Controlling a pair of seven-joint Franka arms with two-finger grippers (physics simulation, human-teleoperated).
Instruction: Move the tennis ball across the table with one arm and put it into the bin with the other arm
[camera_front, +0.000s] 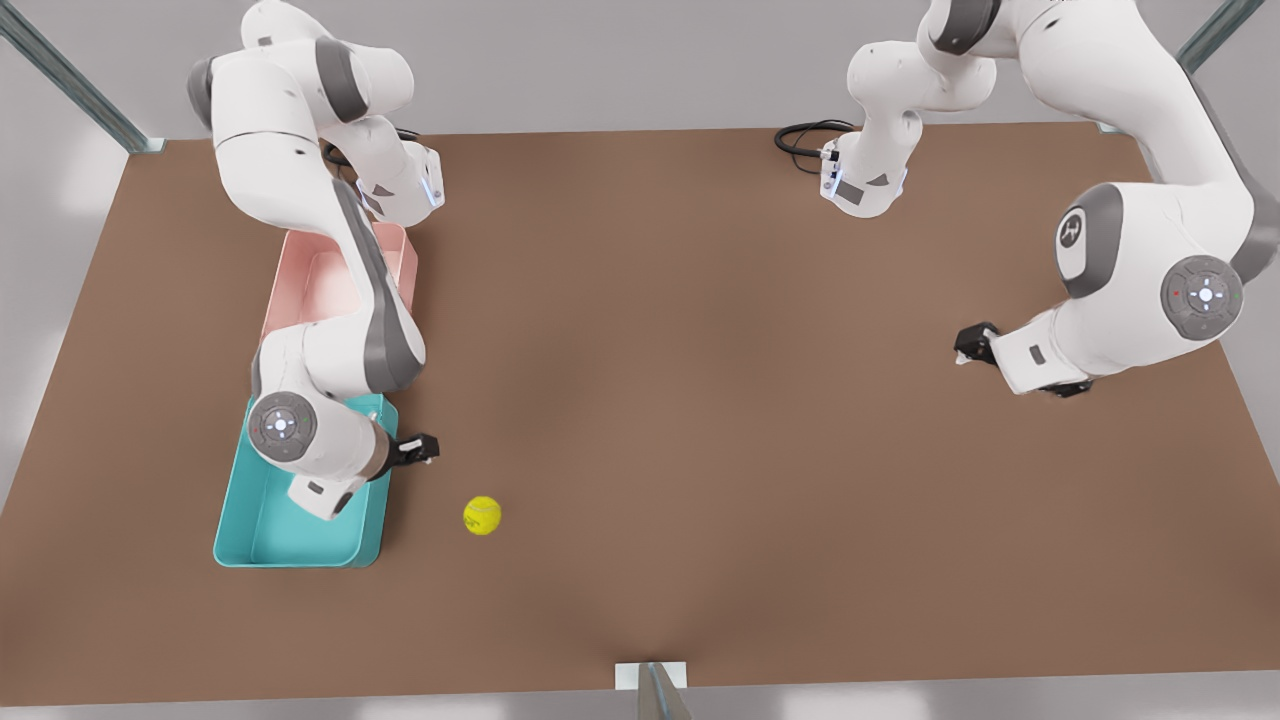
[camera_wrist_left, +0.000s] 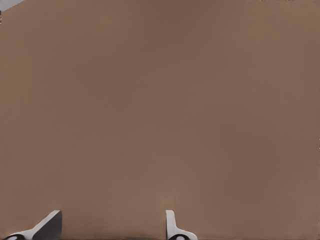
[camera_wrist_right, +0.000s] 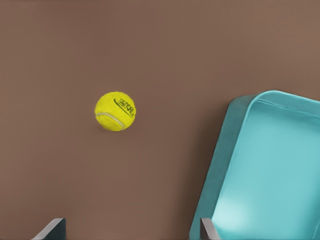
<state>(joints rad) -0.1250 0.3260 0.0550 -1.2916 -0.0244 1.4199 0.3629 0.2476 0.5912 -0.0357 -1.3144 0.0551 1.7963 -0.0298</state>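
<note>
The tennis ball (camera_front: 482, 515) (camera_wrist_right: 115, 111) lies on the brown table (camera_front: 680, 350), a short way off the teal bin (camera_front: 290, 540) (camera_wrist_right: 220, 150) toward the front view's right. My right gripper (camera_front: 425, 450) (camera_wrist_right: 131, 232) hovers open by the bin's corner, just behind the ball, with nothing between its fingers. One of its fingers stands over the bin's edge. At the front view's right, my left gripper (camera_front: 965, 347) (camera_wrist_left: 111, 227) waits open over bare table, far from the ball.
A pink tray (camera_front: 310, 285) stands behind the teal bin, partly covered by the right arm. A black cable (camera_front: 800, 140) loops at the table's far edge. A metal post (camera_front: 655, 690) stands at the near edge.
</note>
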